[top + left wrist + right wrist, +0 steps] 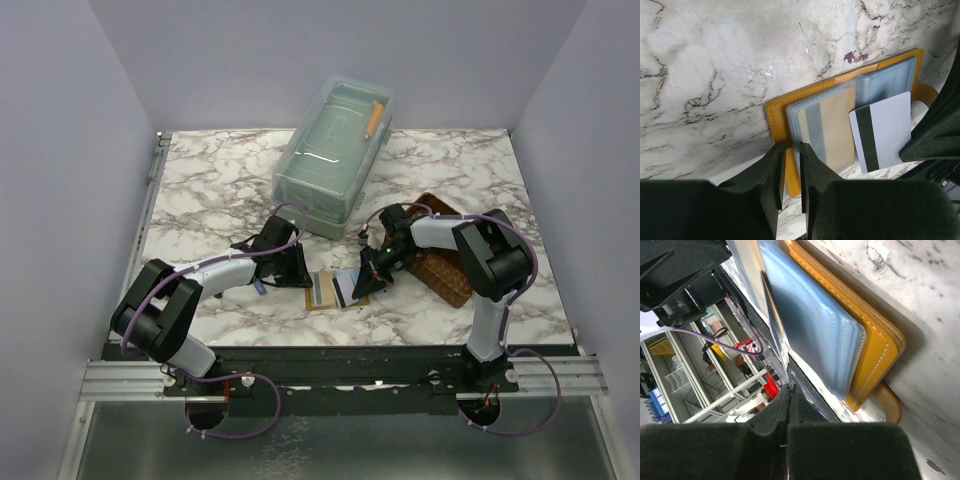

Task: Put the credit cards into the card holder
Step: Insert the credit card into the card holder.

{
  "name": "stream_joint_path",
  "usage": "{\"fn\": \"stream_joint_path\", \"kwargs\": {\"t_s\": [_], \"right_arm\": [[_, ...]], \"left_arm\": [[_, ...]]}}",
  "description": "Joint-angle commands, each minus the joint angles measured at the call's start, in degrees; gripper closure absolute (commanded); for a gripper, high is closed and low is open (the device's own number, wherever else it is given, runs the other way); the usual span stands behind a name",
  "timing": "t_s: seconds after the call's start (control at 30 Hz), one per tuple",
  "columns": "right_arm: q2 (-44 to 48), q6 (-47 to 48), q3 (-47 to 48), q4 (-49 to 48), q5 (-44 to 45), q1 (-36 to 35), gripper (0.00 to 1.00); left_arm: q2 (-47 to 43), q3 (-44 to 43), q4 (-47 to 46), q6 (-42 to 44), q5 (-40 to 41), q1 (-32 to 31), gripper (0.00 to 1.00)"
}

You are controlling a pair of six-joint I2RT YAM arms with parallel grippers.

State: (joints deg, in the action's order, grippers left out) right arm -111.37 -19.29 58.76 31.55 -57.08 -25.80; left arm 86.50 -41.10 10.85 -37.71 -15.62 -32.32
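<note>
I see the left end effector (790, 172) closed to a slit, with the orange near edge of the open card holder (776, 117) in the gap. The holder lies on the marble worktop (715, 75) between both arms. The right end effector (790, 407) is squeezed tight on the thin edge of a grey card (885, 127), which is tilted up over the holder's right panel.

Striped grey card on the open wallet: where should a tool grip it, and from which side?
I'd pinch the striped card by the edge opposite the black stripe, coming in edge-on from the right arm's side. It is tilted up off the sleeves, so its raised edge exposes both faces; the left tool crowds the other half.
</note>
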Motion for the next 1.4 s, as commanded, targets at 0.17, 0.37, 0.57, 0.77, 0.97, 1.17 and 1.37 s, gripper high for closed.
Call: {"fn": "stream_joint_path", "kwargs": {"t_s": [0.17, 0.37, 0.57, 0.77, 0.97, 1.17, 1.37], "right_arm": [[-1.03, 2.14, 2.52, 4.36, 1.57, 0.14, 1.0], [-2.95, 1.97, 4.76, 4.4, 1.51, -0.42, 1.0], [-4.36, 1.76, 5.55, 4.31, 1.46, -0.89, 1.0], [-3.08, 2.35, 4.3, 5.7, 3.03, -0.92, 1.0], [-3.1, 2.76, 4.43, 5.74, 3.75, -1.0, 1.0], [-6.09, 2.9, 7.9, 4.76, 3.04, -1.61, 1.0], [-7.27, 2.49, 10.07, 2.94, 2.69, -1.71, 1.0]], "left_arm": [[-0.03, 0.51, 0.31, 0.36, 0.06, 0.24, 0.76], [-0.14, 0.57, 0.31, 0.19, -0.12, 0.24, 0.76], [-0.12, 0.35, 0.31, 0.27, -0.36, 0.24, 0.76], [-0.56, 0.58, 0.31, 0.33, -0.29, 0.24, 0.76], [-0.6, 0.5, 0.06, 0.35, -0.71, 0.24, 0.76], [-0.44, 0.35, -0.26, 0.36, -1.23, 0.24, 0.76], [-0.46, 0.58, -0.31, 0.36, -1.35, 0.24, 0.76]]}}
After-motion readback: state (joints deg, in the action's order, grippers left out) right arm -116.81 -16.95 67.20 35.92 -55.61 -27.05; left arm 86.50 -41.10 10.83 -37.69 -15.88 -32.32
